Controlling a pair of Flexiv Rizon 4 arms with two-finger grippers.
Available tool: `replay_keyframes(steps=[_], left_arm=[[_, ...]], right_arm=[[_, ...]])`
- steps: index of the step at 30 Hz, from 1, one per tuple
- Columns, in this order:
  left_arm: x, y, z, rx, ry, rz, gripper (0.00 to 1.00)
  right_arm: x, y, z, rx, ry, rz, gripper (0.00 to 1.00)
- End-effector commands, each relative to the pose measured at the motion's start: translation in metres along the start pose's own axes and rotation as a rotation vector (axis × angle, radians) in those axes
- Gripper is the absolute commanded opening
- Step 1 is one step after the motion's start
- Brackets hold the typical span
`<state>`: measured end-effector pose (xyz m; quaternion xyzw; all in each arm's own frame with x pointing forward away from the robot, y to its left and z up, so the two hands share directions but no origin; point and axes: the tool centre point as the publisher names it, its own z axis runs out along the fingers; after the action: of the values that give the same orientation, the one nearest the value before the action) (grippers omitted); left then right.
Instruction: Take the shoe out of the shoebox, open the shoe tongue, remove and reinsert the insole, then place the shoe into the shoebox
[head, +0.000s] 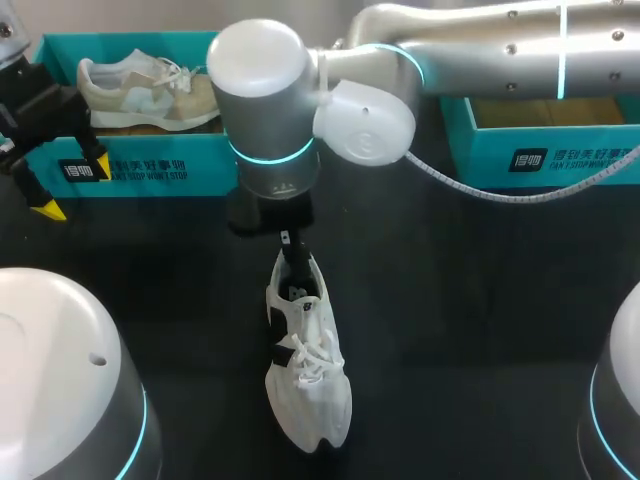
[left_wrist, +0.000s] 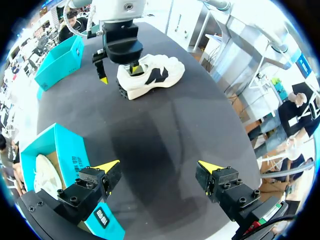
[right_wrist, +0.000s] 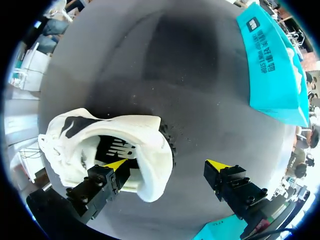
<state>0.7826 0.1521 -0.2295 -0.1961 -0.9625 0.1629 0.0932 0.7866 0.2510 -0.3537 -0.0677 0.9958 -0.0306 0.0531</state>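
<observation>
Shoe (right_wrist: 100, 127) under R gripper (right_wrist: 167, 164), fingers apart, one tip prob. inside heel opening.

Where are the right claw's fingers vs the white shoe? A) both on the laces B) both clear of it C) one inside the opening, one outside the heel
C: the right wrist view shows one finger of the right claw down in the white shoe's opening, the other outside, past the heel.
</observation>
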Motion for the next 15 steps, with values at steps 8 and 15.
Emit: replay_keyframes(steps=[8,15], left_arm=[[0.001,0.0,0.0,-0.003,-0.001,0.0,1.0],[0.001,0.0,0.0,-0.003,-0.001,0.0,1.0]], right_arm=[[-0.004,-0.003,0.029,-0.036,0.034,0.017,1.0],[-0.003,0.002,0.032,-0.045,0.04,0.017,0.87]])
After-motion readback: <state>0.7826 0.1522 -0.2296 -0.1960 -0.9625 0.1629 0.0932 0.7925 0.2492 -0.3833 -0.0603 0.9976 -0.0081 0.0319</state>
